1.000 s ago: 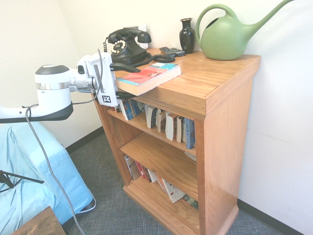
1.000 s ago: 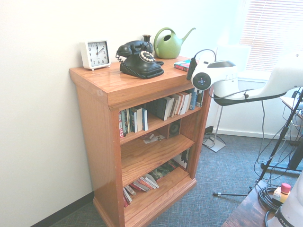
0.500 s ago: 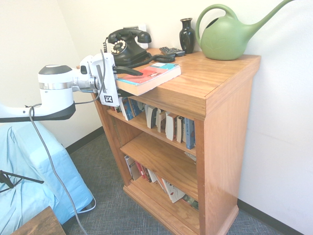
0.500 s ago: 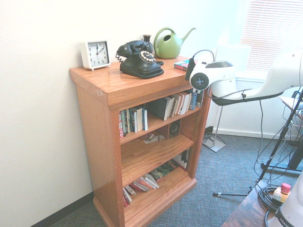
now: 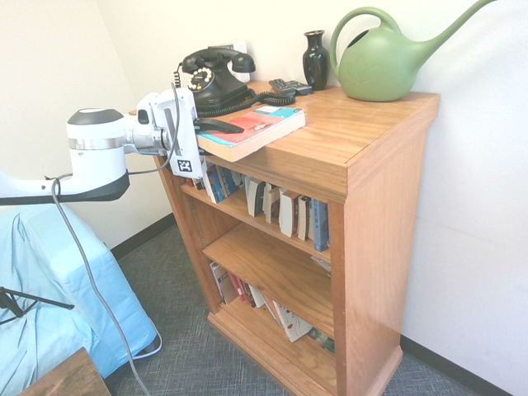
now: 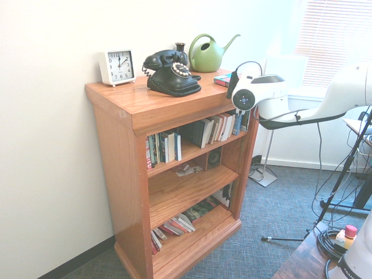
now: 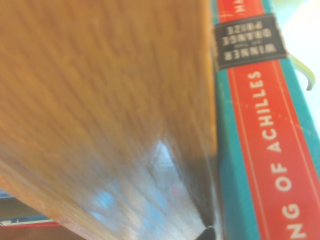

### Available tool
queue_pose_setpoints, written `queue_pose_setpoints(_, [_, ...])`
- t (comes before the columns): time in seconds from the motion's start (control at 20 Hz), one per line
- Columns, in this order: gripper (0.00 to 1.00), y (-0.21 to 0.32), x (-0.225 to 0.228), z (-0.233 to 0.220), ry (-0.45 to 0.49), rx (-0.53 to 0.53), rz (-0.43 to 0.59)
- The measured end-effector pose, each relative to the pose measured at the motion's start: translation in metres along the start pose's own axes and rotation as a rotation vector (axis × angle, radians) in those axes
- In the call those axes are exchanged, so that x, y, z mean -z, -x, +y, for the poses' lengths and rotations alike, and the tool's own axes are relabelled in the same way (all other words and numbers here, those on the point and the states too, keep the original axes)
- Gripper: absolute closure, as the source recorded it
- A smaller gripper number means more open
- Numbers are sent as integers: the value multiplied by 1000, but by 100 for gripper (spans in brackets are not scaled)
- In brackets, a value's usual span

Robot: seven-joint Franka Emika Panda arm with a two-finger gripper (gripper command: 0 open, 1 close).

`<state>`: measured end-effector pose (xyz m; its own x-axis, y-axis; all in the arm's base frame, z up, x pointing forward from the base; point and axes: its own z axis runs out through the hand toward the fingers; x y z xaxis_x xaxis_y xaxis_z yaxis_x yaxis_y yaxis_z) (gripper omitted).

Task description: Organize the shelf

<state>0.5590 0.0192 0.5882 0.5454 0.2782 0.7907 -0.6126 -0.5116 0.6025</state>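
First exterior view: honey-brown shelf (image 5: 363, 157), three tiers, thick overhanging top; gripper (image 5: 216, 140) fingers straddle overhanging book (image 5: 252, 129), clamping unconfirmed.

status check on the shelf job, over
Hand level at the shelf top's front corner, one finger over the red book, one under. Grip unconfirmed. Black phone close behind the book.

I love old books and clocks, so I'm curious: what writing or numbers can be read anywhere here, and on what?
"OF ACHILLES": red spine of the book lying on the shelf top; the title's other words are cut off.
"WINNER ORANGE PRIZE": dark label on the same spine.
Clock: numerals ring the dial, "12" at the top.
Books in the rows: too small to read.
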Motion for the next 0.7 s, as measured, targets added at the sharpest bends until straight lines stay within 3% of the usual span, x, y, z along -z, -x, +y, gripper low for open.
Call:
queue_pose_setpoints(0.35, [100, -2, 1, 2, -1, -13, -2])
queue_pose_setpoints(0.7, [100, -1, 7, 24, -6, -176, -56])
